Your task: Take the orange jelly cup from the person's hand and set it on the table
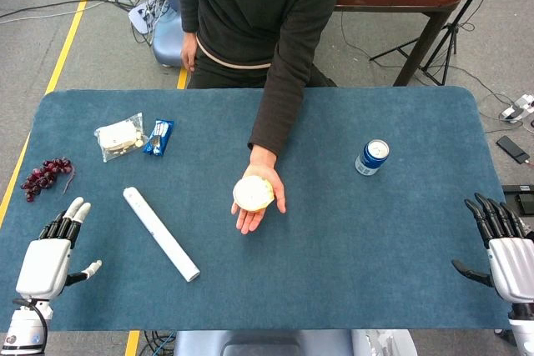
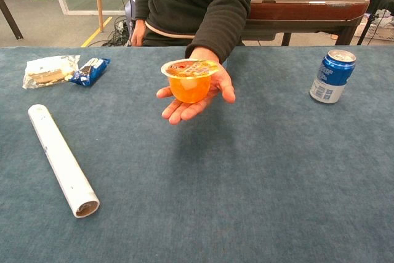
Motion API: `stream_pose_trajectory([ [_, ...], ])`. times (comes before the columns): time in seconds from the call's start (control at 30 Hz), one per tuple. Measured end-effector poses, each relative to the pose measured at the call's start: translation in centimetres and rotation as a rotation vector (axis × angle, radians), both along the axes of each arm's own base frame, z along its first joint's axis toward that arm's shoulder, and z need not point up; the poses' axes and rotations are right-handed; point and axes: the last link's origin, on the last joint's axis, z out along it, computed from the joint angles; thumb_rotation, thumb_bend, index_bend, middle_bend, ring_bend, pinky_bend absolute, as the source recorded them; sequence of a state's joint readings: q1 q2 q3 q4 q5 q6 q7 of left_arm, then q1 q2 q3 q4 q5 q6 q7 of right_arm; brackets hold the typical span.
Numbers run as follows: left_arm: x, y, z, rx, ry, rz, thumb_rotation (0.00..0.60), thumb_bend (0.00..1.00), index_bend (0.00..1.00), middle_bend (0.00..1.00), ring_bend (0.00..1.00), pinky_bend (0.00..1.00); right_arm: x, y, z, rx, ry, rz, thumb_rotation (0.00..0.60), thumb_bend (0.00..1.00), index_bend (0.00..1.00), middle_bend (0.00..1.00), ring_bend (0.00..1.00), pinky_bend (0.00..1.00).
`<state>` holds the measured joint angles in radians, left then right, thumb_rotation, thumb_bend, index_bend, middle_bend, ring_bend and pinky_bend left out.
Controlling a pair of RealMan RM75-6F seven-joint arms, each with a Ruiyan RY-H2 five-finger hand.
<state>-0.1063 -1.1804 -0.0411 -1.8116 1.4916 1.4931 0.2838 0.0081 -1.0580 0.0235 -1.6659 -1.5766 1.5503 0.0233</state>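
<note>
Left hand: near table edge, fingers spread, holding nothing. Right hand: opposite near edge, fingers apart, likewise unladen.

Orange jelly cup: upright on the person's hand, raised above mid-table, well apart from both robot hands.

White tube: lying near the left hand. Blue soda can: upright, toward the right. Snack packets, grapes: far left.

Risk, judged: the cup's smooth tapered wall may slip from a loose grasp; a tight squeeze may burst the foil lid; a low reach could knock the can.
</note>
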Motion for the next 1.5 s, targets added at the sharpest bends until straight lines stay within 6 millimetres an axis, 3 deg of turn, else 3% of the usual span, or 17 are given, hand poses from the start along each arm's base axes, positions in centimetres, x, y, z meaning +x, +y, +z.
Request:
stream_pose_trajectory([
  [0.43, 0.1, 0.6, 0.1, -0.006, -0.012, -0.026, 0.600, 0.14, 0.03, 0.03, 0.09, 0.18, 0.0, 0.2, 0.4, -0.014, 0.005, 0.001, 0.600, 0.05, 0.02, 0.00, 0.00, 0.06],
  [0.8, 1.2, 4.8, 0.5, -0.131, -0.101, -0.187, 0.600, 0.14, 0.03, 0.03, 0.08, 0.16, 0.8, -0.2, 1.4, -0.030, 0.035, 0.015, 0.600, 0.05, 0.02, 0.00, 0.00, 0.06],
  [1.17, 6.6, 11.5, -0.3, -0.337, -0.120, -0.418, 0.600, 0.14, 0.03, 0.03, 0.07, 0.14, 1.4, -0.6, 1.6, -0.030, 0.050, 0.011, 0.600, 0.05, 0.02, 0.00, 0.00, 0.06],
  [1.5, 11.7, 15.4, -3.1, -0.469, -0.109, -0.544, 0.600, 0.14, 0.03, 0.03, 0.07, 0.14, 1.4, -0.5, 1.7, -0.030, 0.059, -0.007, 0.600, 0.05, 0.02, 0.00, 0.00, 0.06],
])
